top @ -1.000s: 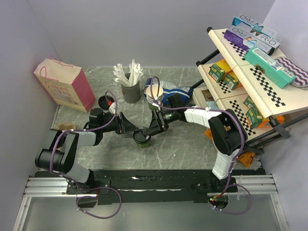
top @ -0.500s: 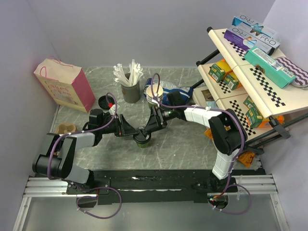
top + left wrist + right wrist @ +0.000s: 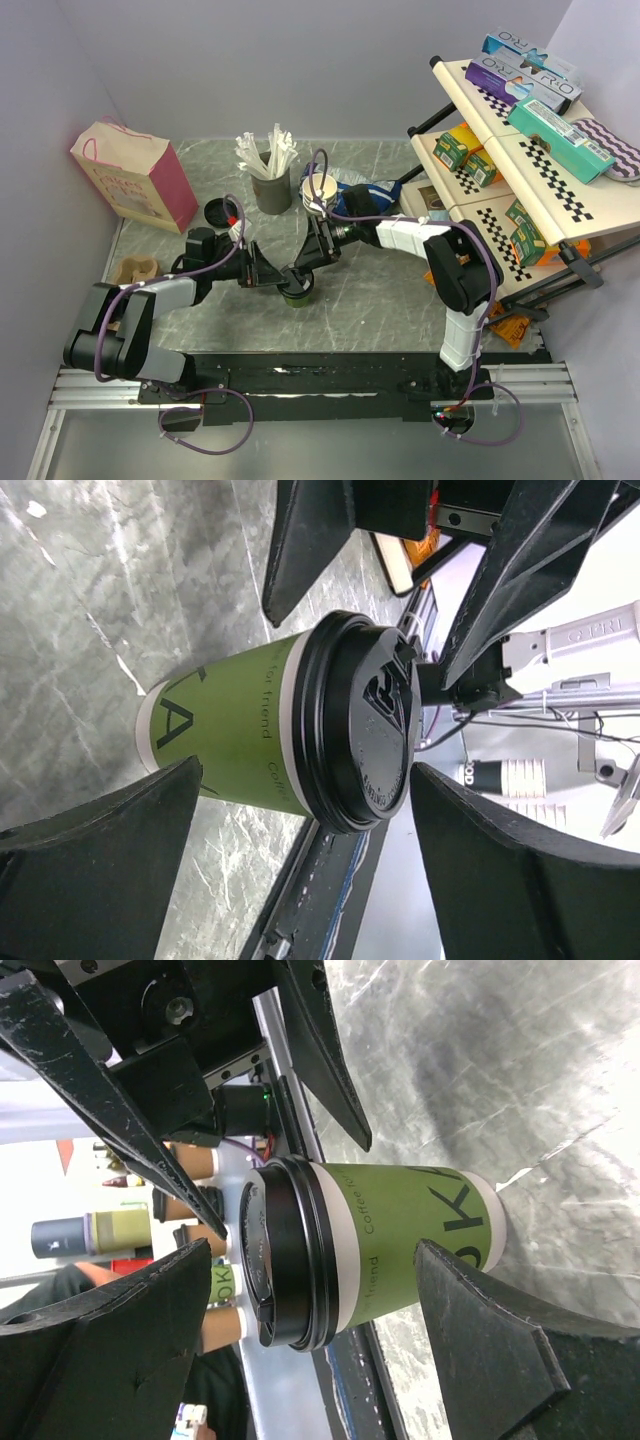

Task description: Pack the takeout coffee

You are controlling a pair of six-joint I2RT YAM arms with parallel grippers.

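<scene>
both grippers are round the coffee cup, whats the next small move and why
Probably close the left gripper on the takeout coffee: both wrist views show the cup upright on the table between open jaws, and the pink bag stands on the left arm's side. The right gripper, also open around the cup, would then best back away.

Crowded from left and right by the left gripper (image 3: pixel 305 772) and right gripper (image 3: pixel 312 1250), jaws spread wide, slim gaps showing either side of the takeout coffee (image 3: pixel 296 290) within each pair. Bare marble table (image 3: pixel 390 300) in front of the cup and off to its right, up to the display rack (image 3: pixel 520 170). Blocked behind by a stirrer pot (image 3: pixel 272 190), stacked cream cups (image 3: pixel 319 190) and a blue pouch (image 3: pixel 365 192); farther left by a loose black lid (image 3: pixel 217 212), pink gift bag (image 3: pixel 135 175) and cardboard carrier (image 3: pixel 133 268).
</scene>
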